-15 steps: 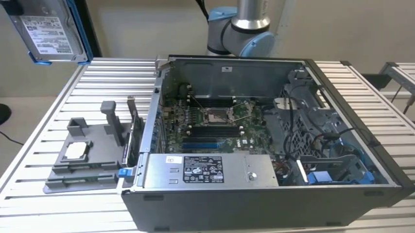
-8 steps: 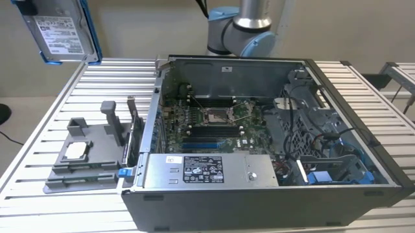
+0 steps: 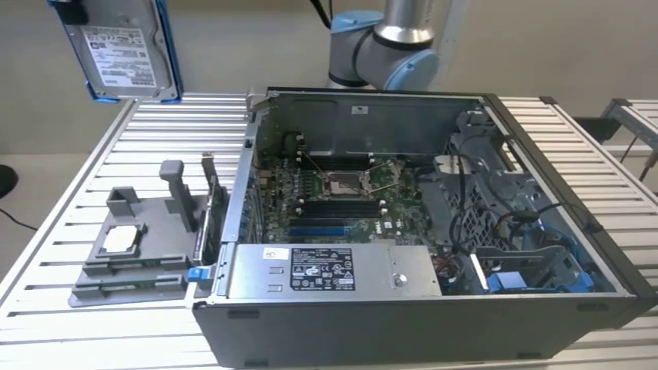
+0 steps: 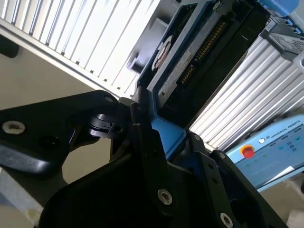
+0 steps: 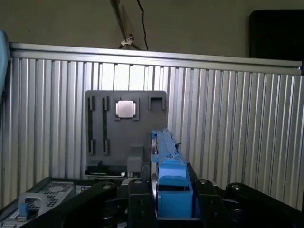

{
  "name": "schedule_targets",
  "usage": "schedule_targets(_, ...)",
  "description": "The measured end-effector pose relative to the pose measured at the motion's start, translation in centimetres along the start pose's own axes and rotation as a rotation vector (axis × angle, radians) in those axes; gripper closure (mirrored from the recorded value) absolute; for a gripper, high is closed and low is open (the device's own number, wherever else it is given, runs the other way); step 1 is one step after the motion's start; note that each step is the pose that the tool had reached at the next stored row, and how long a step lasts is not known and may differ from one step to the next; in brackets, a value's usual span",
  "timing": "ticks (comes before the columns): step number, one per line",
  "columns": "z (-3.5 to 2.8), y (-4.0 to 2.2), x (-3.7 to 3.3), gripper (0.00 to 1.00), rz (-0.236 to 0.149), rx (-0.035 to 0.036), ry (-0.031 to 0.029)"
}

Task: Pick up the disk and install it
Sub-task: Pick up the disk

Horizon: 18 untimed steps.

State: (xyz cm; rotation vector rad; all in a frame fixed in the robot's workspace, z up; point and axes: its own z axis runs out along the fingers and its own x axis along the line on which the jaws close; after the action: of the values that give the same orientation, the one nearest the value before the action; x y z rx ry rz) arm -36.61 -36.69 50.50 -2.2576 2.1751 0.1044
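Open computer case [image 3: 411,327] beside grey fixture [image 3: 119,289]

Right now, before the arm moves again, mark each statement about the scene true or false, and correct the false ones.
1. The gripper is shut on the disk at its blue frame. True.
2. The disk lies inside the computer case. False: it is held in the air outside the case, at the exterior view's upper left.
3. A small silver chip sits on the grey fixture beside the case. True.
4. The case's side is closed. False: it is open and the motherboard shows.
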Motion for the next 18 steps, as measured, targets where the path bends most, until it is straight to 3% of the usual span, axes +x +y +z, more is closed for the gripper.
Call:
schedule_targets(13,-0.39,-3.68,2.15,1.0,0.002,-0.0354,-0.0014)
schedule_targets(18,-0.48,-4.68,2.94,1.0,0.002,-0.0369,-0.0019)
